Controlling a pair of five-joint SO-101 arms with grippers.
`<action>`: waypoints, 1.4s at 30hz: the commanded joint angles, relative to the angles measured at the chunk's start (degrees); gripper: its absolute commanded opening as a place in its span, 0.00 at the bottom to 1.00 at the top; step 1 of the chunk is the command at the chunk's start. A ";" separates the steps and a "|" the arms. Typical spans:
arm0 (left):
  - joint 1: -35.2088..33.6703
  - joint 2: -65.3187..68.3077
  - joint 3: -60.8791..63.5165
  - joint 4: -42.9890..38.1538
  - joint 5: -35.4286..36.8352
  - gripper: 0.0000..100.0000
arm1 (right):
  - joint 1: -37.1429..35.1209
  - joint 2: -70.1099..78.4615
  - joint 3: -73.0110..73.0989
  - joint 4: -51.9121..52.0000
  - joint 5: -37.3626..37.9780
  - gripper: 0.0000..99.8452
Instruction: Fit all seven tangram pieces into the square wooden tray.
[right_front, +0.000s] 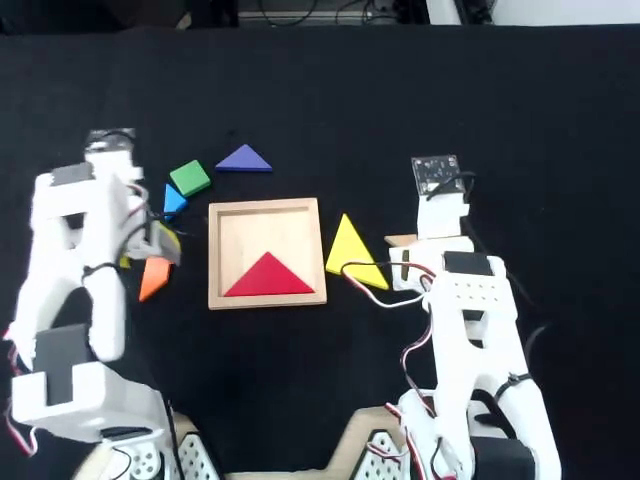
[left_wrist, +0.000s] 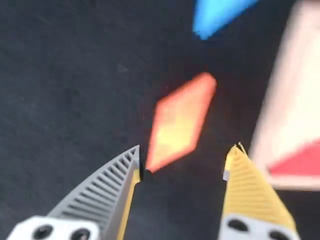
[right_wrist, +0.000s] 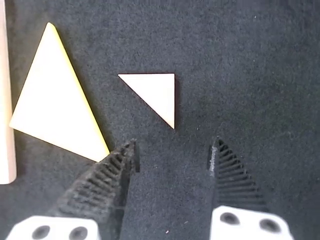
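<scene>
One red triangle (right_front: 268, 277) is lying in the tray (right_front: 215, 255), apex pointing far, long edge running left-right; six other pieces (right_front: 350, 250) are lying outside. The left gripper (left_wrist: 186, 152) and right gripper (right_wrist: 173, 145) are hanging open.

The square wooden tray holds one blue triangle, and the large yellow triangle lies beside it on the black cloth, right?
Not blue: the high view shows a red triangle in the square wooden tray. The large yellow triangle does lie beside it on the black cloth.
</scene>
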 joint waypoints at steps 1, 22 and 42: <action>7.60 -5.71 3.30 -1.14 0.53 0.22 | -0.79 -1.63 -0.40 -0.79 0.53 0.23; 2.15 -4.48 14.46 -16.35 1.67 0.25 | -0.79 -1.63 -0.22 -0.79 0.53 0.23; 2.15 3.87 8.66 -15.65 1.76 0.25 | -0.79 -1.63 -0.22 -0.79 0.53 0.23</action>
